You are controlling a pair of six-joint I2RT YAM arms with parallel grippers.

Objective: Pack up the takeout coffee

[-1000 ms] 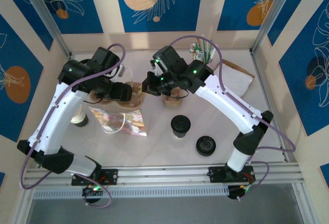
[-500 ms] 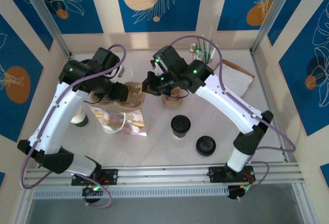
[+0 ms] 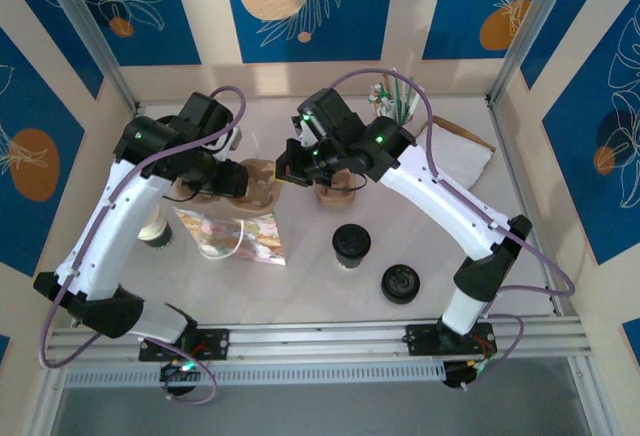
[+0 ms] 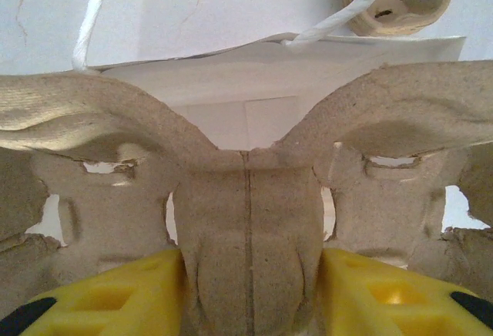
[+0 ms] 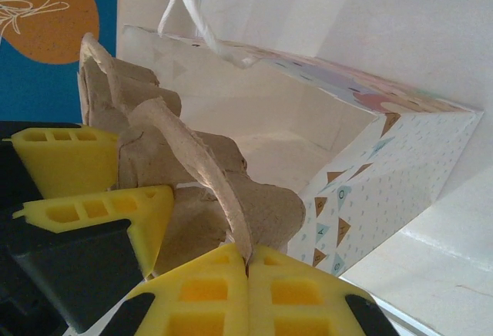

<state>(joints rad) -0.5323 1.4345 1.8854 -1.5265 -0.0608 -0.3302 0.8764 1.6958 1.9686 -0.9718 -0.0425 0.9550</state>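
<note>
Over the worktop (image 3: 300, 286), a pulp carrier (image 4: 246, 228) is gripped from both sides. Its centre ridge is clasped by the left jaws and its rim pinched flat by the right jaws, seemingly to steady it near the bag (image 3: 235, 236). The coffee (image 3: 351, 244) is left standing apart, untouched.

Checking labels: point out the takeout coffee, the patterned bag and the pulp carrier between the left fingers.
takeout coffee (image 3: 351, 243): top view, black lid.
patterned bag (image 3: 228, 233): top view, flat side.
pulp carrier (image 4: 246, 228): left wrist view, centre ridge.
</note>
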